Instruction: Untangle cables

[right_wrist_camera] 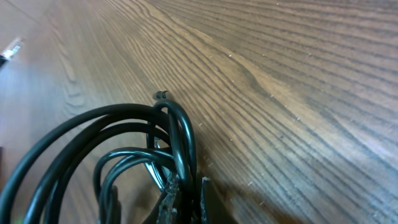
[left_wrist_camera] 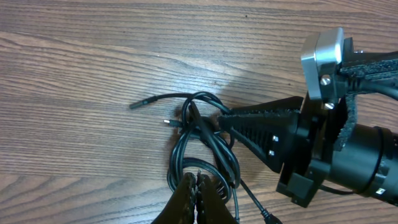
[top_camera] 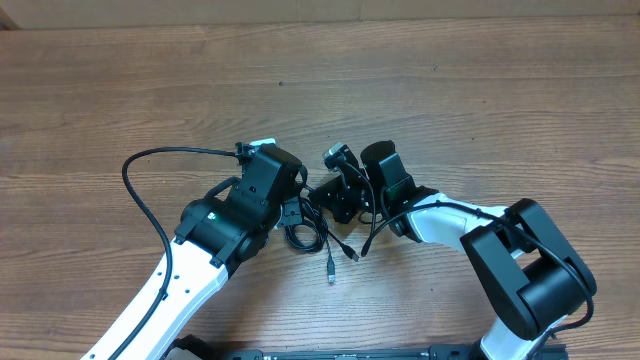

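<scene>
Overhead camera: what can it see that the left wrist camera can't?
Only the overhead view shows both whole arms, the left arm and the right arm, bending in toward the middle. Only the left wrist view shows, close up, the left gripper shut and empty above the cables. Both show the cables, the right gripper clamped on them, and the wooden table.
</scene>
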### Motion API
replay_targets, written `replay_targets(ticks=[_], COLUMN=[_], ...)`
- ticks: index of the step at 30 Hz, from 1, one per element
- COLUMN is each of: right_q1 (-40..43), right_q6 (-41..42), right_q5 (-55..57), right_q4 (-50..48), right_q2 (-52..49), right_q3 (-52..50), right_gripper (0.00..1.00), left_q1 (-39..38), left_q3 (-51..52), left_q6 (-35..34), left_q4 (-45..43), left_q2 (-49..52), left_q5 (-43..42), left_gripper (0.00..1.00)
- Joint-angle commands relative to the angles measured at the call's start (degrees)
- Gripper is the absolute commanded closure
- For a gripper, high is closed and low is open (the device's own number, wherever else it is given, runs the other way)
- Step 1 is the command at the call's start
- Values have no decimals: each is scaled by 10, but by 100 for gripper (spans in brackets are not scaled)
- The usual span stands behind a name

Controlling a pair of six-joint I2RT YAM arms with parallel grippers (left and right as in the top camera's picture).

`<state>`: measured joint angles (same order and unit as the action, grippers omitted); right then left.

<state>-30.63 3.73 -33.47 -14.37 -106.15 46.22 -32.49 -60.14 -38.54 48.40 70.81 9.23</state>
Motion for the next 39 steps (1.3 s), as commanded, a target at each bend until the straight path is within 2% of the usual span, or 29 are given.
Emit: replay_targets(ticks=[1, 9, 13, 19, 28, 29, 33, 36, 39], right_q1=[27, 103, 121, 124, 124, 124, 124, 124, 124], right_q6=[27, 39, 39, 40, 40, 40, 40, 39, 39], right_q5=[-61, -215, -269, -312, -360, -363, -374, -372, -362], right_q4=[-4, -5, -5, -5, -5, -5, -5, -5, -3], right_q2=[7, 85, 128, 169, 183, 183, 183, 183, 183], right_q3=[11, 11, 11, 11, 11, 11, 11, 11, 10], right_gripper=[96, 96, 96, 96, 96, 96, 96, 96, 96], left_q1=[4, 4, 4, 4, 17, 20, 29, 29, 29], left_q3=[-8, -8, -8, -8, -8, -8, -8, -8, -8], left_q6=[13, 10, 6, -20, -22, -22, -21, -21, -21], left_q4=[0, -2, -17, -60, -117, -119, -120, -116, -106], left_q2=[1, 1, 1, 1, 0, 1, 1, 1, 1], left_q5=[-3, -4, -32, -70, -87, -86, -87, -87, -86], left_gripper=[96, 96, 96, 96, 95, 94, 77, 74, 65])
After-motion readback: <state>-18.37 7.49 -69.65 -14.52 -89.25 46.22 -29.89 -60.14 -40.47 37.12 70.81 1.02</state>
